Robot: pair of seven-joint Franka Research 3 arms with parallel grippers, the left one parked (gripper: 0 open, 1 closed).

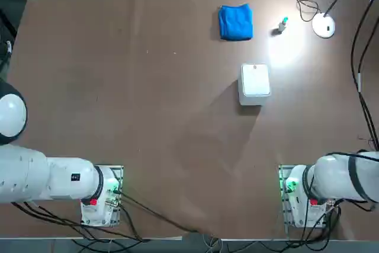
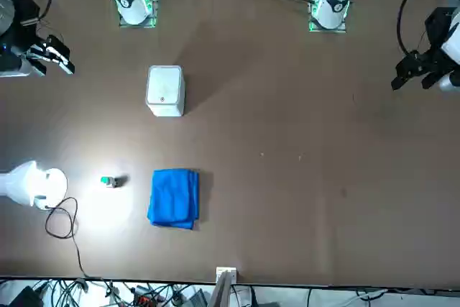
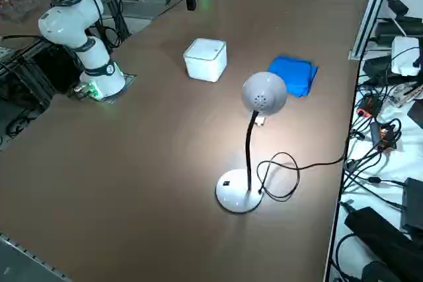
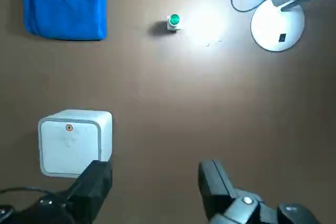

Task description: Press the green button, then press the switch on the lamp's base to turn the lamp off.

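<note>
The green button (image 1: pixel 283 23) (image 2: pixel 108 181) (image 4: pixel 174 21) stands on the brown table between the blue cloth and the lamp (image 3: pixel 264 92). The lamp is lit and throws a bright patch on the table beside the button. The lamp's base (image 1: pixel 324 26) (image 3: pixel 238 193) (image 4: pixel 277 24) is a flat white disc, and the switch (image 3: pixel 226 183) (image 4: pixel 282 38) shows on it as a small dark spot. My right gripper (image 4: pixel 155 174) (image 2: pixel 57 57) hangs high above the table, open and holding nothing. It is well short of the button and lamp, nearer the white box.
A white rounded square box (image 1: pixel 255 82) (image 4: pixel 75 141) sits mid-table, close under the gripper's side. A folded blue cloth (image 1: pixel 235 22) (image 3: pixel 293 74) lies beside the button. The lamp's black cable (image 3: pixel 284 173) loops by the base, near the table's far edge.
</note>
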